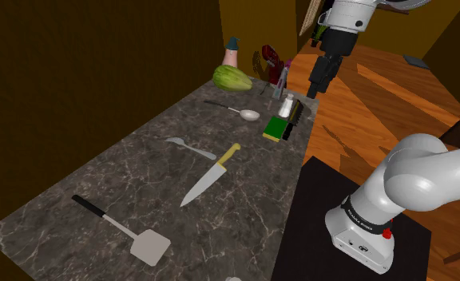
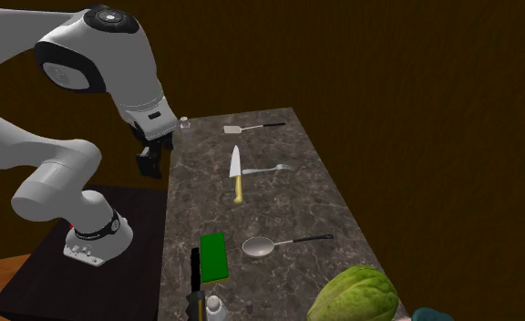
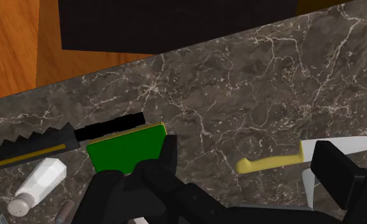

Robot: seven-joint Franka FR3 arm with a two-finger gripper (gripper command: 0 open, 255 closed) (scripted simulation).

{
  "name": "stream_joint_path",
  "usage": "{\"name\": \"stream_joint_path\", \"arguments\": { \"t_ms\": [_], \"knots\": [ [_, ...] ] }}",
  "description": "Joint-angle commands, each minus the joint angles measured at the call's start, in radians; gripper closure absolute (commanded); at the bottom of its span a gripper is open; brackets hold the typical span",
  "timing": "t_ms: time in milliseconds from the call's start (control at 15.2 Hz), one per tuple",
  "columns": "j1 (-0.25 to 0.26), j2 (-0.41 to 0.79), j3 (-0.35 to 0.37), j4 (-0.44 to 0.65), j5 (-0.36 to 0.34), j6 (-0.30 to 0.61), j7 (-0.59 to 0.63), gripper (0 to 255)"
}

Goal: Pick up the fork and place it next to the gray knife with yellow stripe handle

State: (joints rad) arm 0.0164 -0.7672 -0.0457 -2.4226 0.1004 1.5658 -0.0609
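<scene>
A: Where's the fork (image 1: pixel 190 147)?
B: Mid-countertop (image 1: pixel 140 180), toward the long edge away from the stand, one end just beside the yellow-handled knife (image 1: pixel 212 174).
A: And the gripper (image 1: pixel 316 86)?
B: High over the stand-side edge, jaws wide and empty. Probably staged for approach, since nothing is grasped yet.

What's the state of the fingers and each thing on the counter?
Fingers: open, holding nothing.
Fork: flat on counter, not grasped.
Knife: flat on counter.
Spatula: flat on counter.
Ladle: flat on counter.
Shaker: upright.
</scene>
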Motion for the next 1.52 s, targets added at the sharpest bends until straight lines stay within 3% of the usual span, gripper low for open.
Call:
{"name": "stream_joint_path", "arguments": {
  "t_ms": [0, 726, 1452],
  "knots": [
    [0.0, 0.0, 0.0, 0.0, 0.0, 0.0, 0.0, 0],
    [0.082, 0.347, 0.096, 0.057, 0.091, 0.287, 0.026, 0],
    [0.148, 0.742, 0.177, 0.265, 0.122, 0.478, 0.055, 0]
  ]
}}
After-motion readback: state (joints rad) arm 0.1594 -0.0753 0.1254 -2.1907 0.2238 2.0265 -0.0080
